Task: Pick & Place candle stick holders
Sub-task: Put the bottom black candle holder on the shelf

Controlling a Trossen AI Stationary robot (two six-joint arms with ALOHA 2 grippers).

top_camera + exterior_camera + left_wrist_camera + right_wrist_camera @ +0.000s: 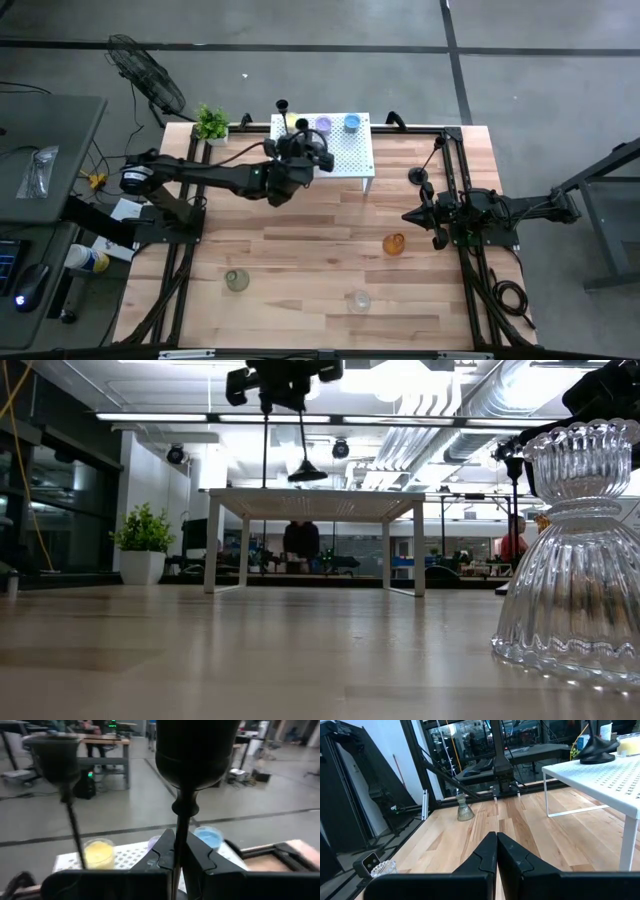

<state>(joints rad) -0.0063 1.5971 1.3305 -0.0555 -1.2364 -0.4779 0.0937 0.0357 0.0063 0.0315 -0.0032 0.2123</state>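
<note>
Candlestick (181,820) is clamped in the left fingers (172,857) above the white shelf (352,155); right fingers (496,851) together.

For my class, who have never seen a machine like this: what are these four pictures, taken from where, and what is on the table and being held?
This is a robot with two dark arms at a wooden table, each ending in a two-fingered pincer. One picture looks down from above, one looks level across the tabletop, and two come from cameras on the arms' wrists. The left pincer is shut on a slim black candlestick above a white perforated stand, which carries yellow, purple and blue cups and another black candlestick. The right pincer waits shut and empty at the table's right side. On the table lie an amber cup, a clear cup, a pale green cup and a potted plant.
</note>
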